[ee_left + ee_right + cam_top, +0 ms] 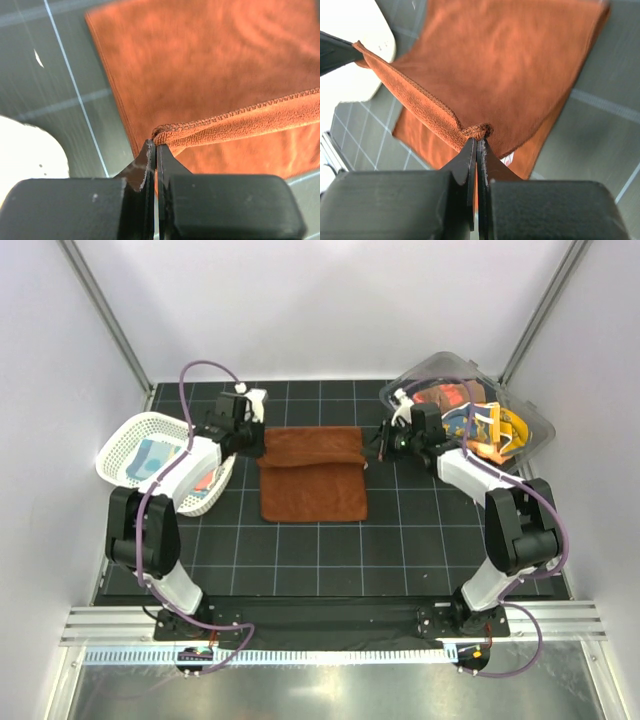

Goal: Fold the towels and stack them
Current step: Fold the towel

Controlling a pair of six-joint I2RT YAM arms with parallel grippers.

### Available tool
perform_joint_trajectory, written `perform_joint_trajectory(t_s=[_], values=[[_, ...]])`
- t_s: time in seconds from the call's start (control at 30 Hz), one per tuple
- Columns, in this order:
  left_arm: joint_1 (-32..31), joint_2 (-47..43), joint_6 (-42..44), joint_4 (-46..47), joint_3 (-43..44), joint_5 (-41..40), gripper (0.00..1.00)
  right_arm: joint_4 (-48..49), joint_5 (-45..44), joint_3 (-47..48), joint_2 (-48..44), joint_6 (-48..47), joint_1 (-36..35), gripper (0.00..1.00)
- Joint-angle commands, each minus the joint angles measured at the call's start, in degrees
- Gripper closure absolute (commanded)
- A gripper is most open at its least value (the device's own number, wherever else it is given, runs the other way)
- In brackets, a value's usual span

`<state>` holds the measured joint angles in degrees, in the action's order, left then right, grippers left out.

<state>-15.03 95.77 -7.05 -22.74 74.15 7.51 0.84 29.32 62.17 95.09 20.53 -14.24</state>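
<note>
A plain rust-brown towel (312, 480) lies on the dark gridded mat, its far edge lifted and stretched between both grippers. My left gripper (252, 443) (156, 143) is shut on the towel's far-left corner (165, 134). On the other side, my right gripper (383, 443) (479, 140) is shut on the far-right corner (479, 131). The raised hem (415, 97) runs taut between them above the flat part (510, 65). More towels, orange, yellow and blue (480, 425), sit in the clear bin at the back right. Another blue and red one (155, 455) lies in the white basket.
The white mesh basket (120, 445) stands at the left of the mat, close beside my left arm. A clear plastic bin (535, 430) sits at the back right behind my right arm. White walls enclose the table on three sides.
</note>
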Motion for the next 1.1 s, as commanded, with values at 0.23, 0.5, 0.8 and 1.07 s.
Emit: perform_joint_trajectory(t_s=[0.23,0.5,0.8,1.07], values=[[-2.0,-8.0,-1.0,-1.4,-7.8,-4.4,1.0,3.6,-2.3,-9.1,-6.1,1.2,-2.0,0.99],[-4.3,-8.5,-1.8,-2.7,-10.7,-6.1,1.0,4.3,-3.0,-12.8,-7.5,1.4,-2.2,0.99],[-6.1,-7.0,-1.5,-5.1,-10.7,-9.1,1.0,3.9,-2.3,-14.2,-8.0,1.0,-2.2,0.99],[-8.0,-5.9,-1.1,-7.1,-11.2,-11.4,0.97,4.5,-2.8,-15.8,-8.1,1.1,-2.2,0.99]])
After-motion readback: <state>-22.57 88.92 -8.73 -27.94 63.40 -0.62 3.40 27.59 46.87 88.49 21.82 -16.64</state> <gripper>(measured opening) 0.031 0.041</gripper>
